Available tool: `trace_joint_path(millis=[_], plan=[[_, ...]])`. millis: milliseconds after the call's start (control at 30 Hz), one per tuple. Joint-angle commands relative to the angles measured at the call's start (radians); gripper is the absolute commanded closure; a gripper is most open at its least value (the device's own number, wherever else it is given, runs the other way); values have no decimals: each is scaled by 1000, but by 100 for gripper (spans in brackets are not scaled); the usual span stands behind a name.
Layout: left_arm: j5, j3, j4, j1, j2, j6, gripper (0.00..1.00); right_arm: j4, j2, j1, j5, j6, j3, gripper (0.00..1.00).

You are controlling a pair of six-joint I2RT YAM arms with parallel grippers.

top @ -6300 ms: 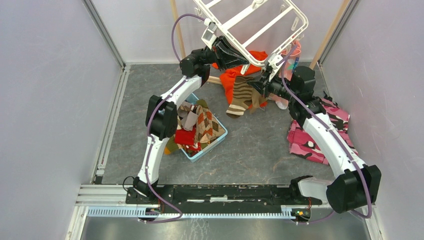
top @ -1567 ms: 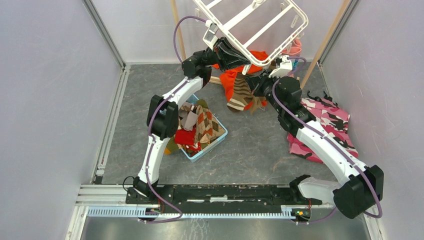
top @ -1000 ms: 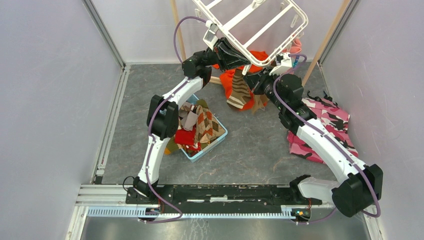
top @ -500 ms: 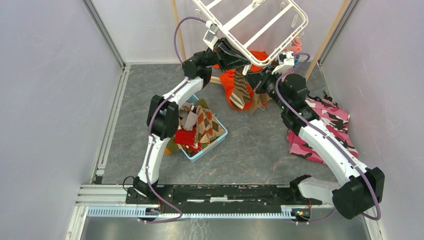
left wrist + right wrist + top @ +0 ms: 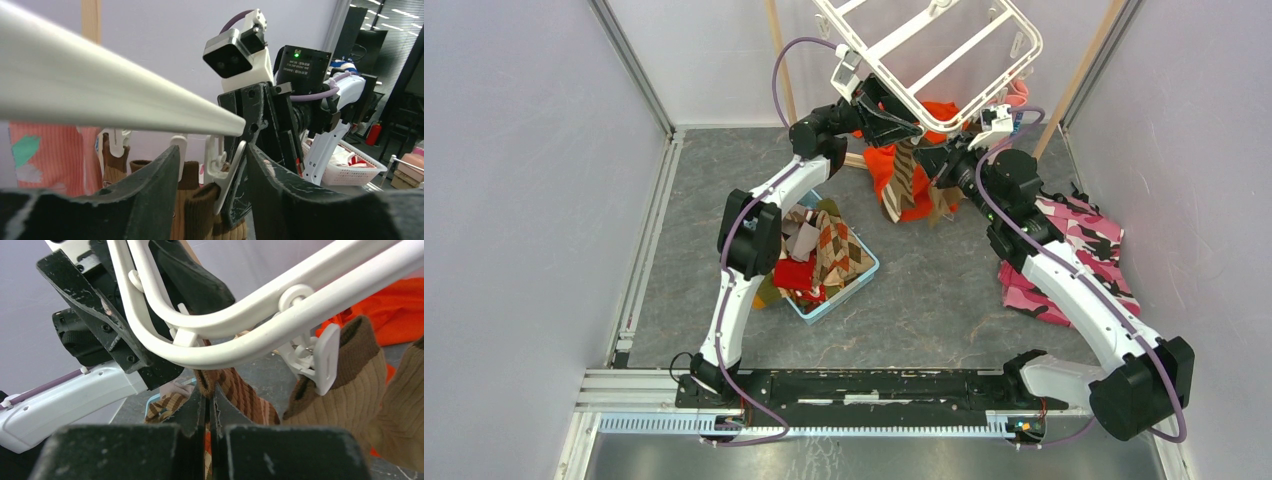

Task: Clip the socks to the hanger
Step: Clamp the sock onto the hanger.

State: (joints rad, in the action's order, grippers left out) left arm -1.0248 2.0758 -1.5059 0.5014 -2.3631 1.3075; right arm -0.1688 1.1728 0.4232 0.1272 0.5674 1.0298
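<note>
Jaws of the right gripper (image 5: 209,396) were clenched on one brown-and-tan striped sock (image 5: 898,187), pinching its cuff directly under the near rail of the hanger (image 5: 894,82). Facing it across that rail, the left gripper (image 5: 211,150) stood released, its two fingers (image 5: 150,200) apart with one white clip (image 5: 220,162) hanging between them. Just beside the right gripper, two tan socks (image 5: 345,390) with brown cuffs hung from the hanger, one pinched in a second clip (image 5: 320,357). Below both grippers lay one orange garment (image 5: 879,165). Farther back along the left arm sat one blue basket (image 5: 867,268) of loose socks (image 5: 829,245). One pink camouflage cloth (image 5: 1084,240) lay on the bench (image 5: 924,300) beside the right arm.
</note>
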Motion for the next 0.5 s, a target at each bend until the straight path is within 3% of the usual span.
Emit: trace_joint_path(millis=[0,133,300,367,467], plan=[[3,-33,-152,0,49,-38,35,-51,-33,-4,-11,-44,-1,99],[19,-106,-152,-3,90,-66,19,-39,-44,-3,-11,-109,-2,87],[50,-250,-108,-15,184,-144,11,-25,-78,-3,-12,-204,-34,48],[64,-317,-103,-20,223,-170,9,-20,-96,-5,-11,-245,-52,41],[96,-412,-103,-35,278,-208,6,-20,-132,-10,-2,-308,-91,36]])
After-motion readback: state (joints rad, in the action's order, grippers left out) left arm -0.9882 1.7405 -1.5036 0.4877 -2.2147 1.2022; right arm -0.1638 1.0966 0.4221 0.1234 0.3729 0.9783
